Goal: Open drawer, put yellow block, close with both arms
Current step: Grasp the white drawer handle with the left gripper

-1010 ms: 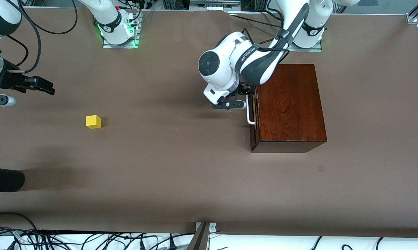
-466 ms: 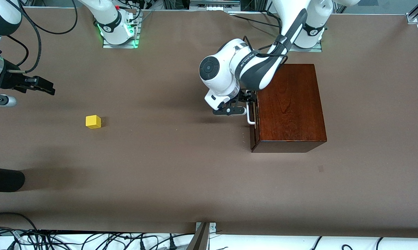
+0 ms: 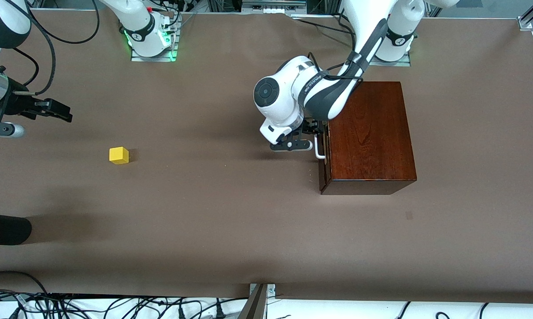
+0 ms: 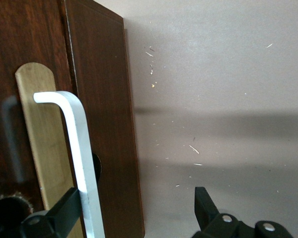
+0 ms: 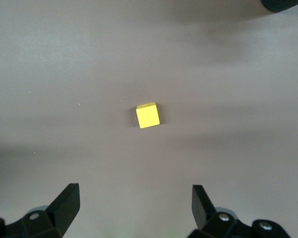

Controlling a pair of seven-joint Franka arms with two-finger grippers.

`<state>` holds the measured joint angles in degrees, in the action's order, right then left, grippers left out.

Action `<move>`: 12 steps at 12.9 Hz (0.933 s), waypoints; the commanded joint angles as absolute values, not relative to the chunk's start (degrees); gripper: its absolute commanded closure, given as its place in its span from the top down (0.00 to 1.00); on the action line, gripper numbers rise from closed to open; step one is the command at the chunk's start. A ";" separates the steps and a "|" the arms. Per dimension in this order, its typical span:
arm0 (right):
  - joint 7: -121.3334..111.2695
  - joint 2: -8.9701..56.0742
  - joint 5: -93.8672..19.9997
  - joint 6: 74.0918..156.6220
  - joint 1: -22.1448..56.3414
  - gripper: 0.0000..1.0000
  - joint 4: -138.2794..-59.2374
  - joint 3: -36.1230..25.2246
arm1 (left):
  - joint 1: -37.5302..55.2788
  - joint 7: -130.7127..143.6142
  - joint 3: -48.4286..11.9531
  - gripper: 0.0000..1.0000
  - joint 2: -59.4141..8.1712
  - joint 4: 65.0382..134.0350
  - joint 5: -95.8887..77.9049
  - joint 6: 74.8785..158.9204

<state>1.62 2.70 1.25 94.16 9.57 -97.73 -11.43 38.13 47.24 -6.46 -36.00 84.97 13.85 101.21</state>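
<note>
- We see the left gripper (image 3: 311, 134) at the front of the dark wooden box (image 3: 368, 133), jaws wide apart and holding nothing. In the left wrist view one finger (image 4: 64, 210) stands against the white handle (image 4: 79, 163) while the other finger (image 4: 204, 206) is well apart over bare table.
- We judge the handle off-centre in the jaws. Closing from here may press one finger first and skew the grip, or miss the bar.
- The drawer (image 3: 323, 148) is shut, flush with the box front. A pull that is not square to the front may jam the drawer or drag the whole box across the table (image 3: 231, 221), since nothing braces it.
- The box sits toward the left arm's end of the table, near the edge where the bases stand.
- The right gripper (image 3: 56, 110) waits above the table at the right arm's end, jaws fully apart and empty.
- The yellow block (image 3: 118, 155) lies on the table near that end, well apart from the box, centred ahead of the open right fingers (image 5: 64, 203) in the right wrist view.
- We judge the small cube easy to nudge or tip if the descent is misaligned.
</note>
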 commanded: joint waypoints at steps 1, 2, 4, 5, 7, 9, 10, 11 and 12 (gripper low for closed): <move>1.76 2.20 2.37 95.18 9.58 1.00 -98.70 -11.07 | 38.32 48.16 -6.50 1.00 -37.70 83.14 15.38 101.16; 1.76 2.20 2.37 95.36 9.58 1.00 -98.79 -11.07 | 38.32 48.08 -6.42 1.00 -37.88 83.14 15.47 101.16; 1.67 2.20 2.29 96.50 9.58 1.00 -99.66 -11.07 | 38.06 48.08 -6.42 1.00 -37.88 83.06 15.56 101.25; 1.58 2.20 2.37 97.20 9.58 1.00 -100.28 -11.07 | 38.06 48.08 -6.42 1.00 -38.05 83.14 15.99 102.12; 1.49 1.85 2.37 99.13 9.58 1.00 -102.12 -11.07 | 38.06 48.25 -6.42 1.00 -38.76 83.15 16.44 102.57; 1.49 1.58 2.37 99.41 9.58 1.00 -102.66 -11.07 | 38.06 49.12 -6.50 1.00 -38.85 82.97 15.65 102.66; 1.49 1.58 2.37 99.40 9.58 1.00 -102.66 -11.07 | 38.14 49.83 -6.50 1.00 -38.93 82.88 15.47 102.66; 1.49 1.67 2.37 99.49 9.58 1.00 -102.66 -11.07 | 38.32 50.97 -6.59 1.00 -39.11 82.62 15.47 102.66; 1.49 1.67 2.37 99.49 9.58 1.00 -102.74 -11.07 | 38.67 52.46 -6.85 1.00 -39.55 81.75 15.38 102.74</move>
